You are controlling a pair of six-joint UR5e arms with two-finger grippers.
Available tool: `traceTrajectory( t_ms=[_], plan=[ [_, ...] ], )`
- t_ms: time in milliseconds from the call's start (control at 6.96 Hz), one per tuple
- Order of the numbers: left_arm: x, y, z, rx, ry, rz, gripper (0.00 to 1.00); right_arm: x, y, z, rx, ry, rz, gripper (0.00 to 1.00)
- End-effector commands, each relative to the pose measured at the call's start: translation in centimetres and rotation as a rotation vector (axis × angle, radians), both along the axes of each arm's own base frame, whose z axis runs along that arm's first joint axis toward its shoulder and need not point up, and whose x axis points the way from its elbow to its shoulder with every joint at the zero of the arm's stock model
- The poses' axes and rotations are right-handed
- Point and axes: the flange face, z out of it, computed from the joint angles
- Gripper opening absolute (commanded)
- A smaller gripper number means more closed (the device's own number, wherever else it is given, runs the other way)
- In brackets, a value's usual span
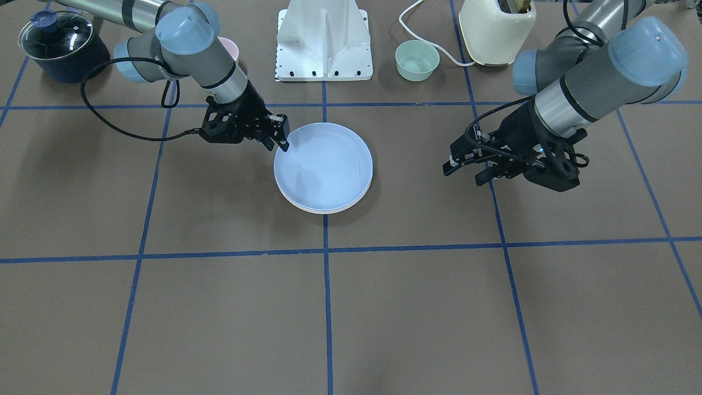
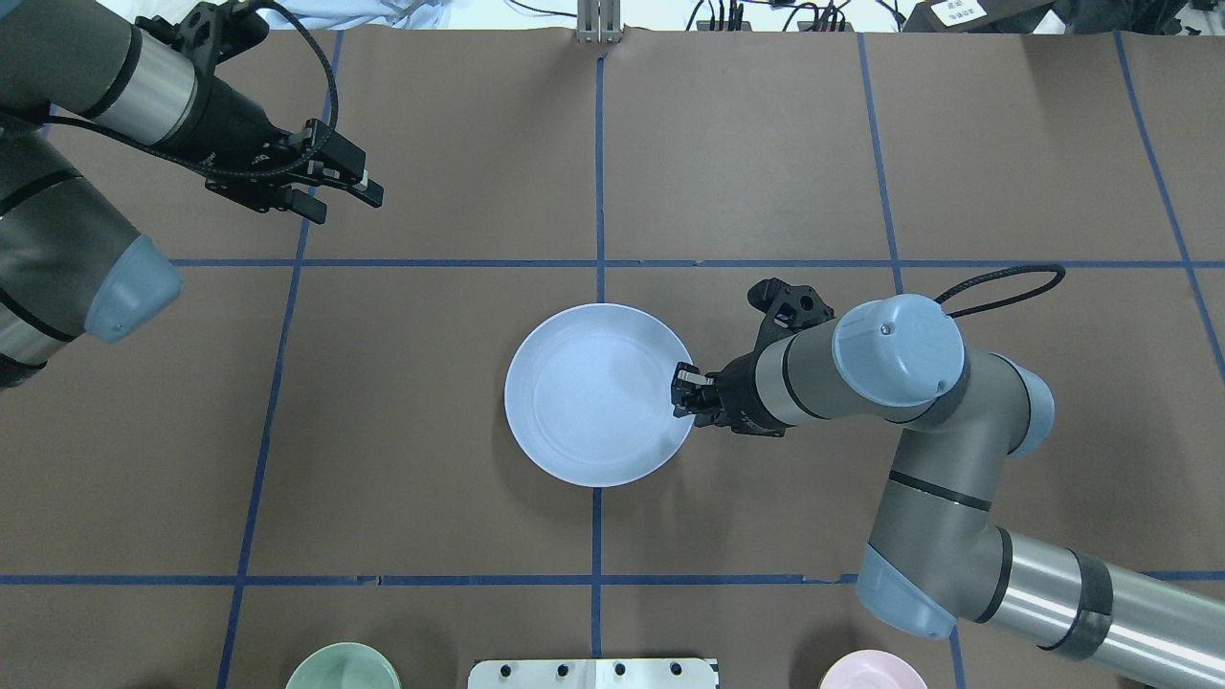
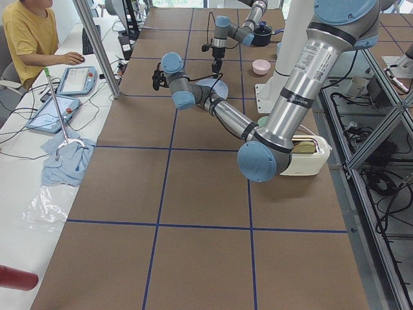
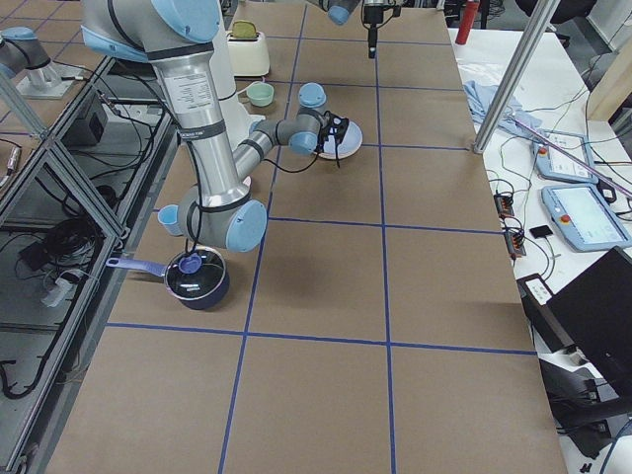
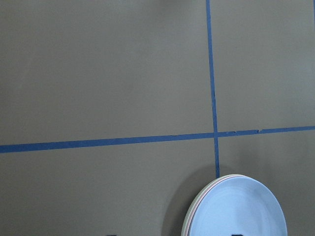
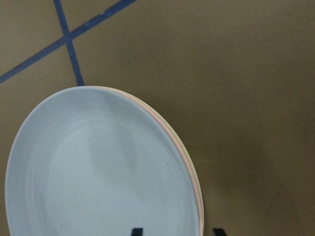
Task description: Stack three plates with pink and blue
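Observation:
The three plates are stacked at the table's middle. The light blue plate (image 1: 323,164) is on top, and it also shows in the overhead view (image 2: 593,392). The pink plate's rim (image 6: 197,196) and a cream rim show beneath it. My right gripper (image 1: 278,141) is open at the stack's edge on the robot's right. One finger is over the blue plate (image 6: 98,172) and one is outside the rim. My left gripper (image 2: 346,191) is open and empty, well apart from the stack (image 5: 241,211).
A mint bowl (image 1: 417,60), a pink bowl (image 2: 873,672), a cream toaster (image 1: 496,27) and a lidded dark pot (image 1: 60,44) stand along the robot's side by the white base (image 1: 324,44). Blue tape lines cross the brown table.

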Motion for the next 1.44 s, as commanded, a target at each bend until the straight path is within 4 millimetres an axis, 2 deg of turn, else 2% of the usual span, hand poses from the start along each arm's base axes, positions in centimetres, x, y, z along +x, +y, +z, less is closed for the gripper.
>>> traceTrajectory(
  t_ms=[0,288,431,575,719,862,1150,1294],
  plan=[
    [-0.1,0.1,0.4,-0.004,-0.002,0.0,0.82,2.6,-2.6,0.4,-0.016,0.003,0.024,1.0],
    [-1.0,0.6,3.0,0.055,-0.029,0.016,0.82,9.1,-7.1,3.6,-0.052,0.029,0.043,1.0],
    [-1.9,0.7,5.5,0.106,-0.061,0.027,0.82,12.5,-8.3,6.8,-0.009,0.072,0.013,1.0],
    [-4.0,0.8,8.6,0.152,-0.096,0.031,0.82,15.9,-9.2,10.2,0.048,0.121,-0.011,1.0],
    [-7.8,0.8,11.7,0.191,-0.131,0.012,0.82,19.7,-10.0,13.2,0.105,0.164,-0.035,1.0],
    [-11.6,1.3,15.1,0.256,-0.173,0.013,0.82,24.4,-10.9,16.2,0.15,0.191,-0.063,1.0],
    [-19.6,2.2,22.4,0.369,-0.282,0.008,0.82,36.3,-13.0,20.7,0.212,0.257,-0.13,1.0],
    [-21.6,2.1,23.4,0.376,-0.302,-0.007,0.83,40.4,-13.6,22.5,0.244,0.322,-0.189,1.0]
  ],
)
